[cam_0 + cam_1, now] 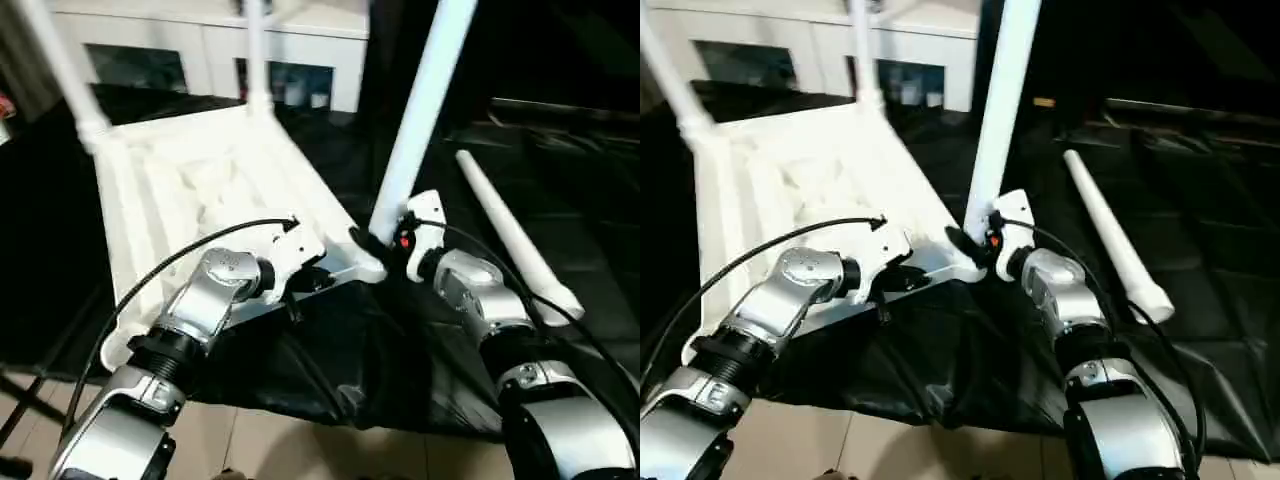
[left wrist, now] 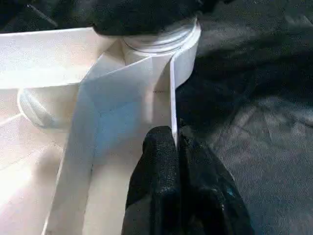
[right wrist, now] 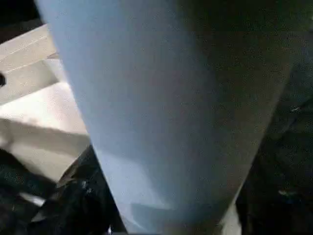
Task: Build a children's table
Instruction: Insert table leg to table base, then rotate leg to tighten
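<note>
While the black-draped desk [image 1: 560, 190] carries everything, its cover lies in loose, glossy folds that sag over the near edge. On it rests the white plastic top [image 1: 200, 190], turned underside up, a rectangle with a raised rim, shallow ribs across its inner face and round sockets at the corners. Three smooth tapered tube legs stand in it: two far legs [image 1: 255, 55] rise from the far corners, and the near leg [image 1: 420, 115] stands in the near right corner socket [image 2: 161, 41], leaning slightly away toward the upper right. A fourth, loose leg [image 1: 515, 235] lies flat on the cloth to the right of the top, well apart from it, its wider collar end toward the robot.

The right pincer [image 1: 385, 240] is clenched around the base of the near leg just above the socket; in the right wrist view the tube's pale, rounded wall looms close, with one black finger [image 3: 78, 196] pressed against its side. The left pincer [image 2: 177, 147] is closed on the thin upright rim of the top, close beside the same corner, its two black fingers [image 2: 159, 166] pinching the plastic edge between them.

Behind the desk stands a white cabinet [image 1: 290, 50] with dark glass panels.
</note>
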Motion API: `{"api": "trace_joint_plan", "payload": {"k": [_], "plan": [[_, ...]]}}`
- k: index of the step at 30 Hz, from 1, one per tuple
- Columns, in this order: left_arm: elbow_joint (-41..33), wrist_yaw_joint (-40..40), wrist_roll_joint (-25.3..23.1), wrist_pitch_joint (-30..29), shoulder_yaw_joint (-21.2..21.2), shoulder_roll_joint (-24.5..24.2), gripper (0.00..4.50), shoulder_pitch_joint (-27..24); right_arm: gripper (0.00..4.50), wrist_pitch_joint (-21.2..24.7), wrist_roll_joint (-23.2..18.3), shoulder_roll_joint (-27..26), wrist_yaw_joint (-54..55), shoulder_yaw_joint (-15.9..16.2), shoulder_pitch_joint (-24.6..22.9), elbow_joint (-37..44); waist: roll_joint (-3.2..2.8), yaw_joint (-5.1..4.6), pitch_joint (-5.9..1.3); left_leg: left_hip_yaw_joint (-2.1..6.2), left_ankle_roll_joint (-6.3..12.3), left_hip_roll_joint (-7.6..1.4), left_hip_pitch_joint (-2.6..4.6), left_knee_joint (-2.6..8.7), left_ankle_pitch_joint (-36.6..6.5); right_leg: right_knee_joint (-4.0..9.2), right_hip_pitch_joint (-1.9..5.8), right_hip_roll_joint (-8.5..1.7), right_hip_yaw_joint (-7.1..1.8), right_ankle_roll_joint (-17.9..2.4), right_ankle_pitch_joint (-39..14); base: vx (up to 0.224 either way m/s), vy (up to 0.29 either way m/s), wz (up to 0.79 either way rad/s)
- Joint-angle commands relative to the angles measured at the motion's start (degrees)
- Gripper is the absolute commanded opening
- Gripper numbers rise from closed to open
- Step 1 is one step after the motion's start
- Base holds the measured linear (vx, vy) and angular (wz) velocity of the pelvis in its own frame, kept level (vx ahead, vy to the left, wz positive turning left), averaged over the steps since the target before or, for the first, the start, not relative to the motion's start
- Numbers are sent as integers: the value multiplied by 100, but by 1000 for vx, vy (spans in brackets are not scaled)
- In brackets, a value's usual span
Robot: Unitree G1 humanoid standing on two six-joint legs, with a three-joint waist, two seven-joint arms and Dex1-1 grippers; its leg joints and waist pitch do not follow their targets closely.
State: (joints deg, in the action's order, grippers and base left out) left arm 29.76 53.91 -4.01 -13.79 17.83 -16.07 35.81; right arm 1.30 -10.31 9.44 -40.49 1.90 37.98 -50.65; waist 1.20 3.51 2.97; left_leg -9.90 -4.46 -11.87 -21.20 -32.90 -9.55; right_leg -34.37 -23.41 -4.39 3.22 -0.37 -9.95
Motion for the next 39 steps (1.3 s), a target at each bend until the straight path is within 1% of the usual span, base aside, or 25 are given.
{"api": "trace_joint_plan", "payload": {"k": [1,3,5,7,8,9,10,11,12,13,15,16,18,19,20,21,22,23,25,28,30,31,37,39], "plan": [[-404,216,227,333,33,58,0,142,342,106,135,6,-248,207,-109,-44,-64,18,-378,-15,95,-119,74,383,-1456,350,309,-311,-212,-1515,-694,0,0,0],[-405,243,231,342,34,48,0,139,342,99,140,15,-293,208,-112,-33,-63,30,-381,-19,104,-119,69,376,-1410,335,317,-317,-215,-1521,-670,0,0,0],[-412,489,280,453,70,-32,0,119,342,120,111,99,-622,271,-198,181,-77,45,-381,-19,151,-114,57,364,-1266,327,330,-322,-214,-1526,-589,0,0,0],[-384,663,291,543,101,-93,0,116,342,125,99,167,-857,326,-267,328,-89,52,-389,-27,202,-119,56,351,-1144,304,329,-316,-215,-1560,-388,0,0,0],[-366,721,289,588,108,-113,0,115,342,123,94,191,-942,342,-297,382,-89,80,-400,-29,264,-120,53,337,-1022,281,340,-311,-207,-1589,-188,0,0,0],[-347,757,286,621,109,-123,0,118,342,122,94,204,-996,348,-314,413,-89,80,-400,-29,264,-120,53,337,-1022,281,340,-311,-207,-1589,-188,0,0,0],[-320,851,295,665,118,-155,0,119,342,124,75,243,-1127,374,-362,498,-104,112,-395,-35,299,-124,55,331,-988,277,334,-307,-202,-1609,-135,0,0,0],[-300,913,303,693,124,-176,0,121,342,126,60,269,-1210,392,-392,552,-105,127,-395,-40,298,-127,60,329,-1004,276,332,-305,-201,-1611,-156,0,0,0],[-272,982,310,742,136,-202,0,126,342,134,43,301,-1314,417,-426,612,-104,163,-395,-44,291,-134,67,329,-1013,271,328,-306,-201,-1603,-179,0,0,0],[-272,982,310,742,136,-202,0,126,342,134,43,301,-1314,417,-426,612,-106,174,-394,-45,282,-138,74,331,-1023,271,322,-307,-201,-1603,-195,0,0,0],[-206,1233,384,893,141,-260,0,128,342,151,25,415,-1637,501,-569,863,-119,191,-395,-41,246,-141,76,333,-1056,270,317,-308,-197,-1609,-230,0,0,0],[-156,1410,442,965,134,-295,0,133,342,159,12,501,-1871,561,-673,1038,-109,227,-399,-48,256,-140,78,324,-1059,267,329,-298,-198,-1579,-200,0,0,0],[-107,1534,465,1007,137,-322,0,142,342,134,19,566,-2009,611,-741,1131,-113,251,-400,-48,275,-139,73,321,-1039,258,322,-300,-195,-1581,-151,0,0,0],[-71,1641,470,1045,154,-353,0,146,342,127,23,613,-2108,649,-794,1203,-108,258,-398,-49,273,-136,73,321,-1059,264,321,-302,-193,-1577,-194,0,0,0],[-56,1668,468,1053,160,-364,0,149,342,110,27,630,-2145,664,-812,1225,-117,278,-396,-47,248,-140,75,325,-1118,269,319,-315,-196,-1559,-303,0,0,0],[-47,1680,465,1057,162,-368,0,152,342,99,30,638,-2166,671,-822,1237,-113,280,-395,-46,235,-141,73,327,-1142,274,319,-315,-196,-1549,-344,0,0,0],[-25,1738,475,1077,167,-378,0,154,342,103,37,659,-2209,687,-850,1279,-114,280,-387,-39,177,-145,74,336,-1233,282,310,-321,-197,-1531,-502,0,0,0],[3,1804,474,1099,184,-398,0,156,342,112,35,683,-2273,705,-888,1341,-122,283,-386,-37,162,-142,73,336,-1252,288,312,-320,-197,-1518,-538,0,0,0],[61,1911,452,1152,223,-437,0,157,342,132,32,716,-2339,721,-954,1441,-118,282,-385,-33,140,-143,72,340,-1305,292,310,-318,-199,-1489,-603,0,0,0],[148,1986,435,1226,219,-430,0,166,306,195,13,743,-2402,736,-1031,1564,-113,283,-381,-29,113,-138,72,341,-1363,305,307,-320,-198,-1459,-706,0,0,0],[173,2000,429,1245,214,-424,0,170,300,201,13,746,-2410,740,-1045,1581,-113,284,-383,-28,104,-139,71,341,-1365,300,303,-321,-200,-1459,-707,0,0,0],[202,2008,423,1265,211,-417,0,175,285,203,15,744,-2417,745,-1065,1597,-114,286,-383,-25,99,-138,70,341,-1371,301,306,-321,-198,-1452,-725,0,0,0],[338,1902,390,1310,177,-331,0,177,279,245,47,684,-2333,752,-1171,1637,-111,284,-376,-22,83,-138,70,343,-1452,311,297,-326,-201,-1425,-856,0,0,0],[407,1749,374,1286,125,-264,0,196,279,297,66,631,-2159,714,-1191,1637,-109,281,-375,-19,77,-138,71,345,-1468,314,295,-324,-200,-1415,-891,0,0,0]]}}
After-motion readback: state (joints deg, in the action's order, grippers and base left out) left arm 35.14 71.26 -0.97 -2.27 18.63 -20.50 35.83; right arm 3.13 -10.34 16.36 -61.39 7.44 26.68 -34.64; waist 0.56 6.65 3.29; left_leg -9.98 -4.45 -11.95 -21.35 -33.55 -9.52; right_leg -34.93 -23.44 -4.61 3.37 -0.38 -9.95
